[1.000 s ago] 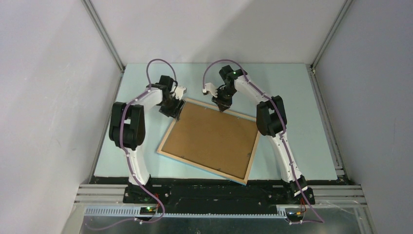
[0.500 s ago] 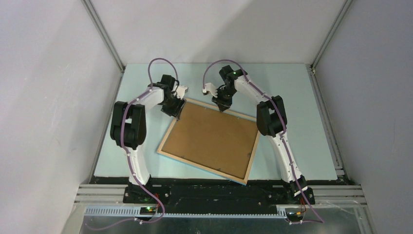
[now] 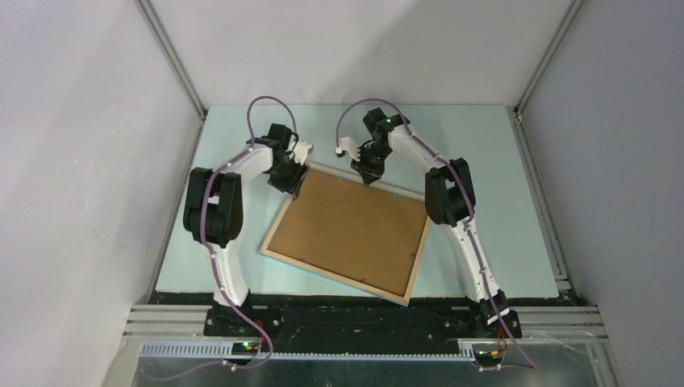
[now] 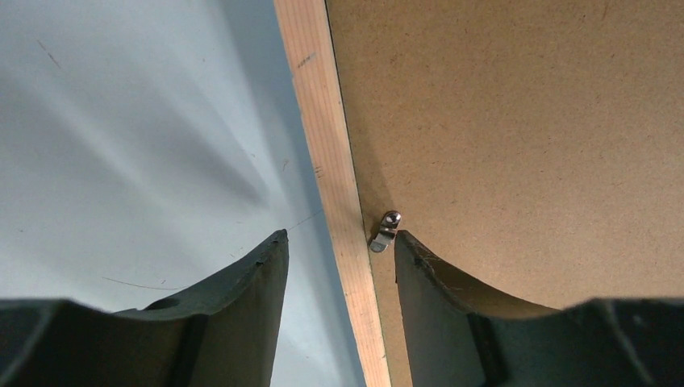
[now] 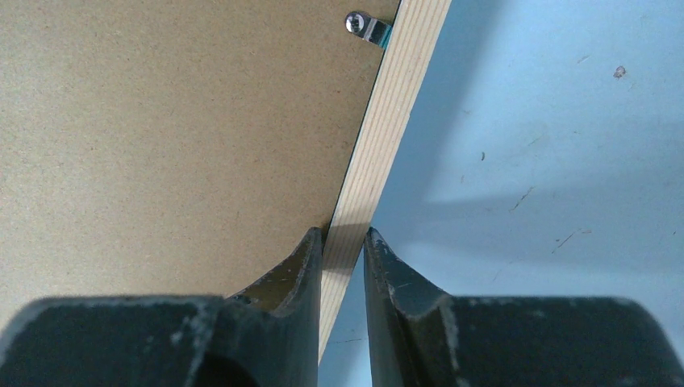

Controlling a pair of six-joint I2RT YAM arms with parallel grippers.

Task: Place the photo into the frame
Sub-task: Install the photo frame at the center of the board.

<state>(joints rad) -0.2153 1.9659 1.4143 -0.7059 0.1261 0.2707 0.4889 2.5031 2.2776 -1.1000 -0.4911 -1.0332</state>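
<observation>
The frame (image 3: pixel 339 279) lies back side up on the table, its light wood rim around the plain brown backing board (image 3: pixel 351 230). The photo is hidden. My left gripper (image 3: pixel 292 181) is at the frame's far left corner. In the left wrist view it (image 4: pixel 339 235) is open and straddles the wood rail (image 4: pixel 327 145), its right fingertip beside a small metal clip (image 4: pixel 385 230). My right gripper (image 3: pixel 369 179) is at the frame's far edge. In the right wrist view it (image 5: pixel 344 232) is shut on the wood rail (image 5: pixel 387 129).
The pale blue table top (image 3: pixel 484 161) has grey walls on three sides and metal rails at its left and right edges. Another metal clip (image 5: pixel 367 28) sits on the backing board (image 5: pixel 161 121) by the rail.
My left arm has shifted slightly toward the frame's far corner. The right arm and the frame have not moved.
</observation>
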